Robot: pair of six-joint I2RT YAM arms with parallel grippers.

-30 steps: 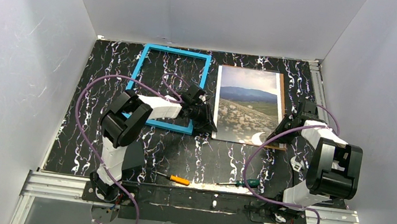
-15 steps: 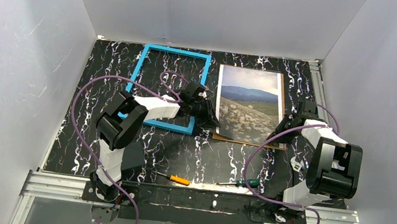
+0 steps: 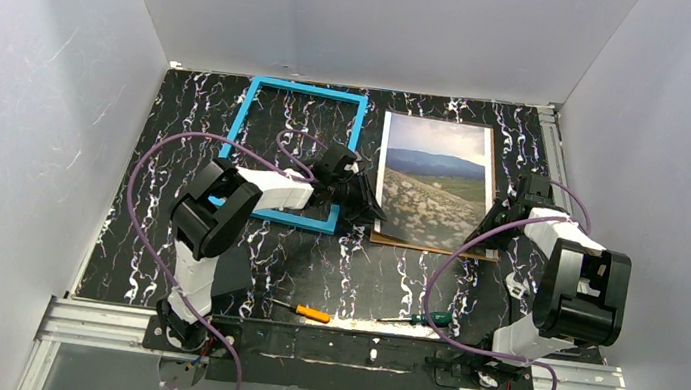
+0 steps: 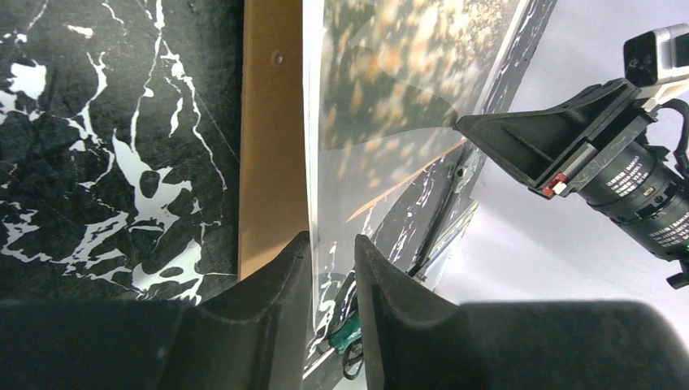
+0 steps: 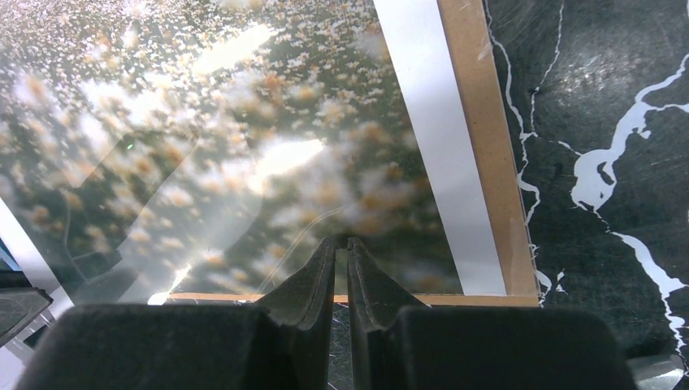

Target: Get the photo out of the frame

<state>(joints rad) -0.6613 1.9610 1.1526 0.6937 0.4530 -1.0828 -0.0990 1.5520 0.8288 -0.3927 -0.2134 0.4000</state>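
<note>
The photo (image 3: 432, 181) lies face up on a brown backing board (image 3: 494, 169) at the back right of the table. The blue frame (image 3: 250, 122) lies empty to its left. My left gripper (image 3: 371, 216) is at the photo's near left corner. In the left wrist view its fingers (image 4: 331, 240) stand slightly apart around the thin, glossy left edge of the photo (image 4: 382, 97), beside the board (image 4: 272, 162). My right gripper (image 3: 475, 237) is shut, with its tips (image 5: 342, 242) on the photo (image 5: 244, 146) just inside its near edge.
An orange-handled screwdriver (image 3: 311, 312) and a green-handled one (image 3: 431, 318) lie near the table's front edge. White walls close in the table on three sides. Purple cables loop over both arms.
My left gripper has moved slightly back and right along the photo's left edge. The photo has shifted a little to the right. The pale glare at its near right corner is gone. The right arm has stayed put.
</note>
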